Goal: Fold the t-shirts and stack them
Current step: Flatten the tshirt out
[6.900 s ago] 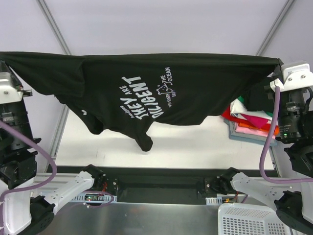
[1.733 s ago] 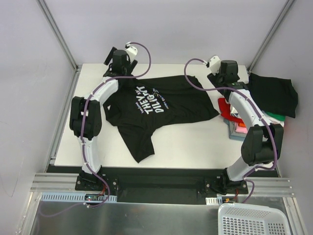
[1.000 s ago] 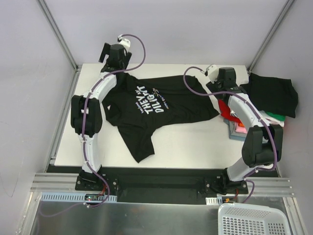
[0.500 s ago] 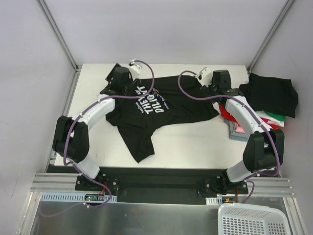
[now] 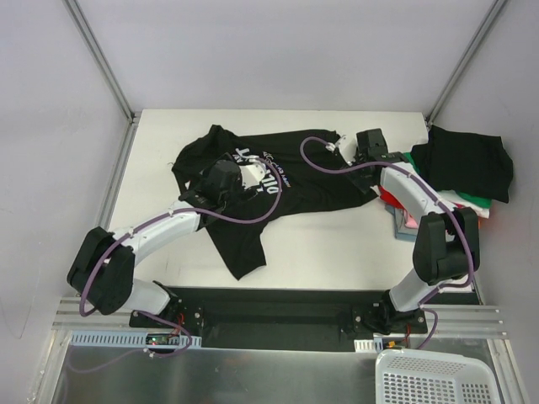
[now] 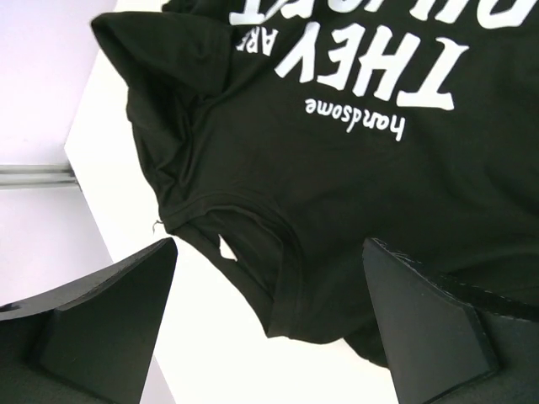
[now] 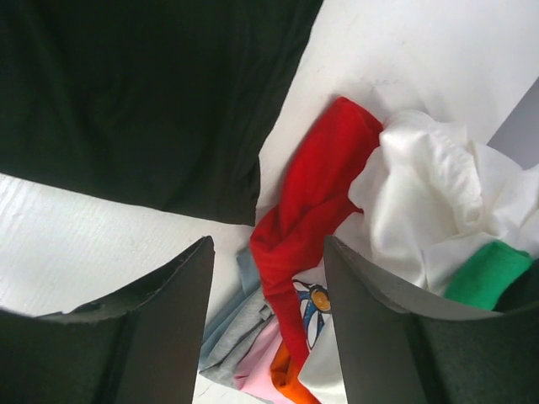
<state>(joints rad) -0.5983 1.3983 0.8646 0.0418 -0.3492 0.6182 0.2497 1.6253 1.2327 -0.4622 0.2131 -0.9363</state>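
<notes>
So here's my view: the black tee with white lettering (image 5: 290, 181) lies spread on the table (image 5: 337, 244), print facing up, with its far left corner rumpled. My left gripper (image 6: 268, 252) hangs over its upper chest, just beside the word "handsome". Jaws are wide apart with nothing between them. My right gripper (image 7: 268, 244) is over the tee's right edge, jaws also apart and empty. Just right of that edge sits the messy pile: red tee (image 7: 316, 181), white tee (image 7: 429, 202), green tee (image 7: 488, 269), bits of blue-grey (image 7: 232, 324), pink (image 7: 261, 362) and orange (image 7: 286, 379), and another black tee (image 5: 467, 160) draped over the pile's far side.
</notes>
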